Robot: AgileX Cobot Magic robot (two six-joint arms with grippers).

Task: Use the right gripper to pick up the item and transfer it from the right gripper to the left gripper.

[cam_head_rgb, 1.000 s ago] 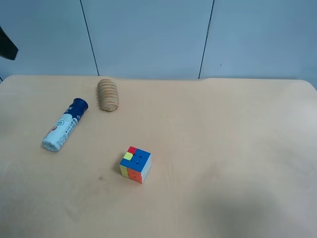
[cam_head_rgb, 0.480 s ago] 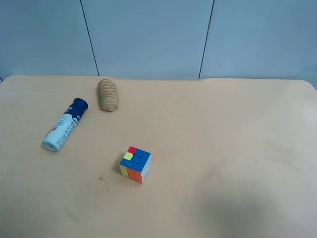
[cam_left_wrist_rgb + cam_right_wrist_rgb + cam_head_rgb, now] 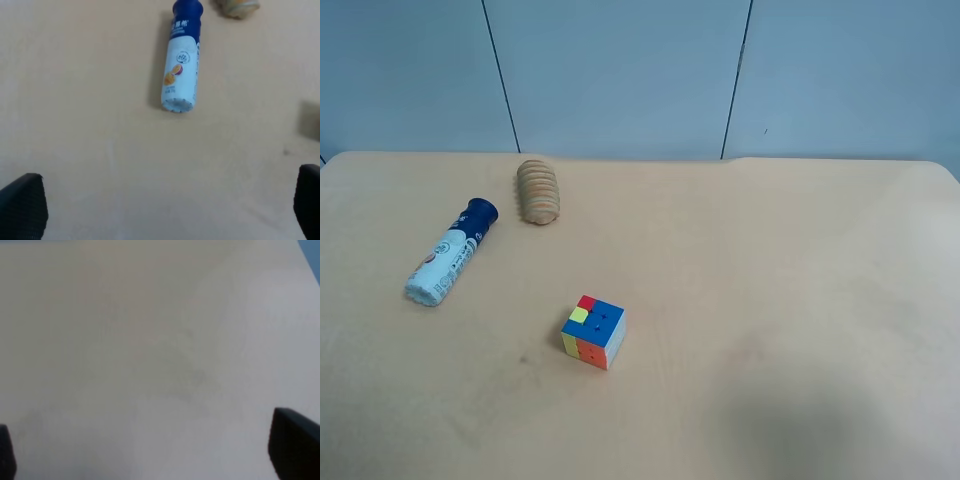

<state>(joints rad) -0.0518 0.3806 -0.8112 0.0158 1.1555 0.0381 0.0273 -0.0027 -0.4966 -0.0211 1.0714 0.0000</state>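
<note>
Tan table (image 3: 770, 260) lying in front of a pale blue panelled wall (image 3: 620, 70). No arm is showing in the exterior high view; the dark shape that sat at that view's upper left edge a second ago is gone, already out half a second ago.

Right gripper (image 3: 150, 460): jaws are standing wide apart, holding nothing, only two black tips (image 3: 294, 447) showing over bare table.

Left gripper (image 3: 165, 207): jaws are also spread wide, empty, hanging above the table just short of the item's pale base.

The item (image 3: 451, 252) is lying on its side toward the exterior high view's left, navy cap pointing toward the wall, unmoved. The ribbed wooden piece (image 3: 537, 191) is sitting near the cap end, apart from it. The puzzle cube (image 3: 593, 332) is resting nearer the table's middle, well apart from both, unshifted.
</note>
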